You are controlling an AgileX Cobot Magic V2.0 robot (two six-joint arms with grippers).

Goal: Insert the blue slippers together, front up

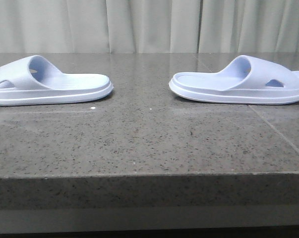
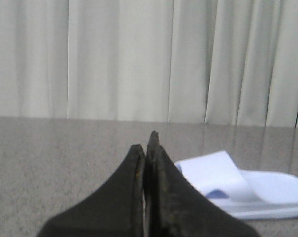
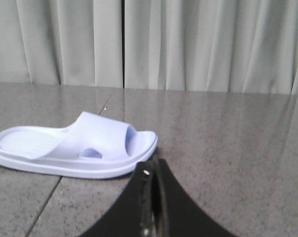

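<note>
Two pale blue slippers lie flat, soles down, on the dark speckled table (image 1: 149, 144). The left slipper (image 1: 45, 82) lies at the far left, heel toward the middle. The right slipper (image 1: 243, 82) lies at the far right, heel toward the middle. A wide gap separates them. Neither gripper shows in the front view. My left gripper (image 2: 148, 143) is shut and empty, with the left slipper (image 2: 247, 190) beyond and beside it. My right gripper (image 3: 153, 165) is shut and empty, just short of the right slipper's (image 3: 74, 145) toe end.
Pale curtains (image 1: 149, 25) hang behind the table's far edge. The table's front edge (image 1: 149, 173) runs across the lower front view. A thin seam (image 1: 278, 131) crosses the tabletop at the right.
</note>
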